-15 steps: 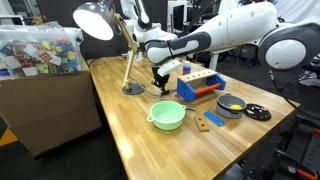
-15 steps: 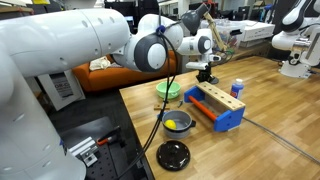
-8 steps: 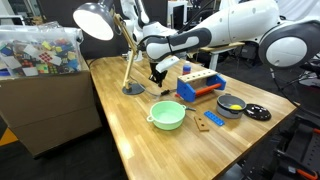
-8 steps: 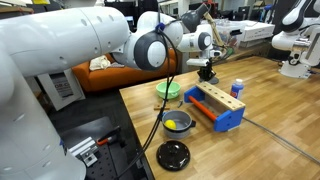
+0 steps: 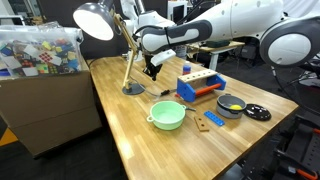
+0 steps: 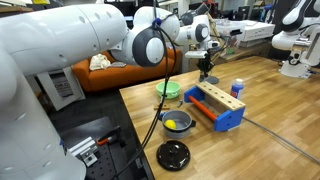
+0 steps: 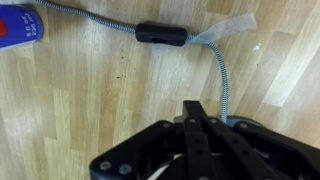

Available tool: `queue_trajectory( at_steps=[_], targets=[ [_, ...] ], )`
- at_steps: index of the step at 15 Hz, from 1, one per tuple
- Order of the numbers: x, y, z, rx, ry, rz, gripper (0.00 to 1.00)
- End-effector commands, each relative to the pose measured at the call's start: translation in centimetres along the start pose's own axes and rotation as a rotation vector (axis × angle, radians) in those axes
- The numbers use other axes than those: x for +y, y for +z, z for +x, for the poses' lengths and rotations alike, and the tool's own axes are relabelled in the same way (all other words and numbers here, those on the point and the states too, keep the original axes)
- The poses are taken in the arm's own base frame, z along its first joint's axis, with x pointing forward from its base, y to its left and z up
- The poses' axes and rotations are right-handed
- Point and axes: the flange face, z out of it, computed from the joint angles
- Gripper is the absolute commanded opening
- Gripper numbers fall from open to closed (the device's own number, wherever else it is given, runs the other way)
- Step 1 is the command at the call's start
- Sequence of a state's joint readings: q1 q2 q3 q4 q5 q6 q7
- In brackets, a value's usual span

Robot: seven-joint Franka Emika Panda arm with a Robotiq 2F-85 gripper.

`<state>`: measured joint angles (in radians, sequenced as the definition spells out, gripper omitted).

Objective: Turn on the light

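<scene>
The light [image 5: 96, 19] stands at the table's far left corner: grey dome shade, slanted light-wood arm and round grey base [image 5: 133, 89]. Its braided cord [image 7: 222, 85] lies on the wood, with a black inline switch [image 7: 162, 34] on it. My gripper [image 5: 152, 70] hangs above the table just beside the lamp base, fingers pointing down. It also shows in an exterior view [image 6: 205, 72]. In the wrist view the fingers [image 7: 193, 108] are pressed together and hold nothing. They are above the cord, apart from the switch.
A green bowl [image 5: 167, 115], a blue and wood toy box [image 5: 200, 85], a grey bowl with a yellow item [image 5: 231, 105], a black lid [image 5: 258, 113] and a blue bottle [image 6: 237, 90] stand on the table. A cardboard box [image 5: 40, 90] stands beside the table.
My gripper has risen and moved toward the lamp base. It stays shut. Nothing else has moved.
</scene>
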<state>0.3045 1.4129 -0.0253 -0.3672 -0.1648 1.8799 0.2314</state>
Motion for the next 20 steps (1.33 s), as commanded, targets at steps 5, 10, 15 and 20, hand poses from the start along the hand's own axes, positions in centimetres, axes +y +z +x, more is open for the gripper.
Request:
queue_trajectory(
  at_steps=[5,10,15,20],
  targets=[
    [0.2,-5.4,1.0,0.056,0.045,-0.077,0.0],
    [-0.5,-7.9,0.7,0.045,0.104,-0.121,0.0],
    [-0.5,-9.9,0.2,0.016,0.222,-0.157,0.0],
    [-0.3,-11.7,0.3,0.02,0.319,-0.142,0.0]
  ],
)
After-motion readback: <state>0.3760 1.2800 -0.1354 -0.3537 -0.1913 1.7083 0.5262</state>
